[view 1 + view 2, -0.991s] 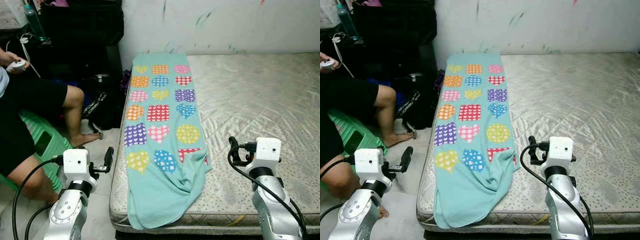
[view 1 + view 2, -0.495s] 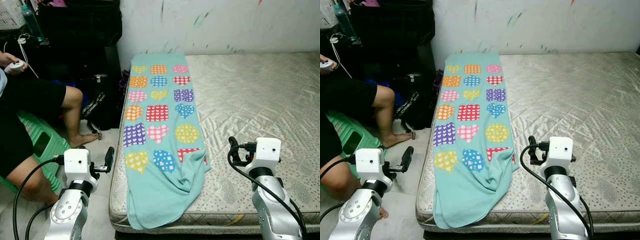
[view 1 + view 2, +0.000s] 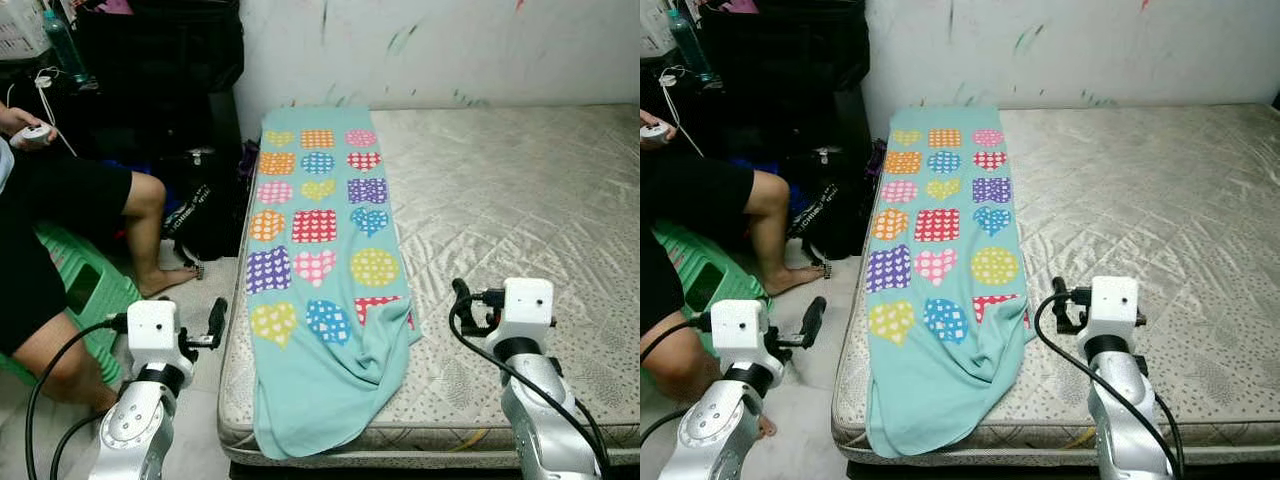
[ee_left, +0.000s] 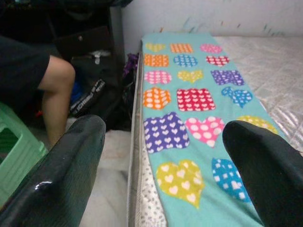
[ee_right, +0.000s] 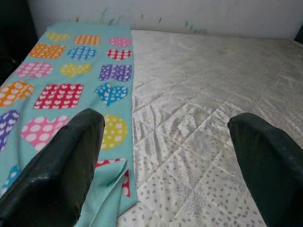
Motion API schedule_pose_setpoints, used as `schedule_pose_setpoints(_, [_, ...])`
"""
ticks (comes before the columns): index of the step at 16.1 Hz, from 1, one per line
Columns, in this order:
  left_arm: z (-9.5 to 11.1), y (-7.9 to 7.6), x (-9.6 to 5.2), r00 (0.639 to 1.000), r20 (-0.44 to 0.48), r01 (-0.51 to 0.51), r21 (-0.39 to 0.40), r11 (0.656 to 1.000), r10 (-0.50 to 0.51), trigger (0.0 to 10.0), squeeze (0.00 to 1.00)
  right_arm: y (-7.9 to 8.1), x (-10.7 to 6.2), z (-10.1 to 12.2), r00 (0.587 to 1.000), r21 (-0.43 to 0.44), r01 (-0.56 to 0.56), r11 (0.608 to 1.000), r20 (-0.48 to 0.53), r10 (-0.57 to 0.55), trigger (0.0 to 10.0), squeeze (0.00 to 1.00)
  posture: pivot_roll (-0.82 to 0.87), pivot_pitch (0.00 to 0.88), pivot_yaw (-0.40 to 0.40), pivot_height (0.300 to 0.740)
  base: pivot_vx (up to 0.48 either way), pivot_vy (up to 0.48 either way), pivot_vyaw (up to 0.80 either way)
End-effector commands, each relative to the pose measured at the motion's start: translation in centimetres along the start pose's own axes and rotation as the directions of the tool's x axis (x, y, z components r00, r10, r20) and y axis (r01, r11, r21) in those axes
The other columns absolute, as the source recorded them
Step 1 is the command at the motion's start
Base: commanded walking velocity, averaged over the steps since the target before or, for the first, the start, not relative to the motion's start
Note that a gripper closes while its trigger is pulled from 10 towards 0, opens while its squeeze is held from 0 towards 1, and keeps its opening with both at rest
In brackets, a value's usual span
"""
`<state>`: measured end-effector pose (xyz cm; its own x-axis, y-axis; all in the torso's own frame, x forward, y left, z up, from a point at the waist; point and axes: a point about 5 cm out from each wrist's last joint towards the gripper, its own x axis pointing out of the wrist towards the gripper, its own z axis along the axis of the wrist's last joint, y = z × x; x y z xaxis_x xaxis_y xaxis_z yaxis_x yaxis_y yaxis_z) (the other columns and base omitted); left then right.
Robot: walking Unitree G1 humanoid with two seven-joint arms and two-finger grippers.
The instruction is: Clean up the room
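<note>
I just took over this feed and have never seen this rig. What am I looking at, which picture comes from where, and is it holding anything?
You see a humanoid robot's cameras. Two pictures come from its head, looking down at a bare mattress. A teal blanket with hearts lies along the mattress's left side, its near end drooping over the edge. The silver arms at the bottom are the robot's own: the left gripper is beside the bed, the right gripper above the mattress. The other two pictures look along each gripper's black fingers. Both are open and hold nothing. A person sits on a green stool at left.
</note>
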<state>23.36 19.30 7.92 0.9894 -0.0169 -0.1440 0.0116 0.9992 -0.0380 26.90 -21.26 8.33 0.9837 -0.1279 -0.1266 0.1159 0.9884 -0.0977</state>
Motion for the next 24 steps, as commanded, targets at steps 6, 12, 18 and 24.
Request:
schedule_pose_setpoints(6, [-0.1, 0.4, 0.1, 1.000, -0.005, -0.016, 0.009, 1.000, 0.016, 10.0, 0.00, 0.1, 0.1, -0.8, 0.998, -0.028, 0.014, 1.000, -0.055, -0.015, 10.0, 0.00, -0.10, 0.000, 0.028, 0.740, 0.000, 0.000, 0.00])
schedule_pose_setpoints(12, [-0.2, 0.7, 0.5, 0.999, -0.018, -0.048, 0.025, 0.999, 0.048, 10.0, 0.00, -0.3, 0.3, -0.8, 0.997, -0.054, 0.055, 0.997, -0.047, -0.058, 10.0, 0.00, -0.10, 0.000, 0.027, 0.740, 0.000, 0.000, 0.00])
schedule_pose_setpoints(18, [-0.3, 0.7, 1.2, 0.995, -0.052, -0.090, 0.004, 0.996, 0.090, 10.0, 0.00, -2.0, 0.1, -0.5, 0.991, -0.057, 0.127, 0.990, -0.020, -0.129, 10.0, 0.00, -0.11, 0.000, 0.033, 0.740, 0.000, 0.000, 0.00])
schedule_pose_setpoints(24, [0.1, -1.5, 1.6, 0.996, -0.045, 0.068, -0.107, 0.992, -0.073, 10.0, 0.00, -1.5, -0.1, 0.5, 0.999, 0.015, 0.034, 0.999, 0.004, -0.034, 10.0, 0.00, -0.12, 0.000, 0.038, 0.740, 0.000, 0.000, 0.00])
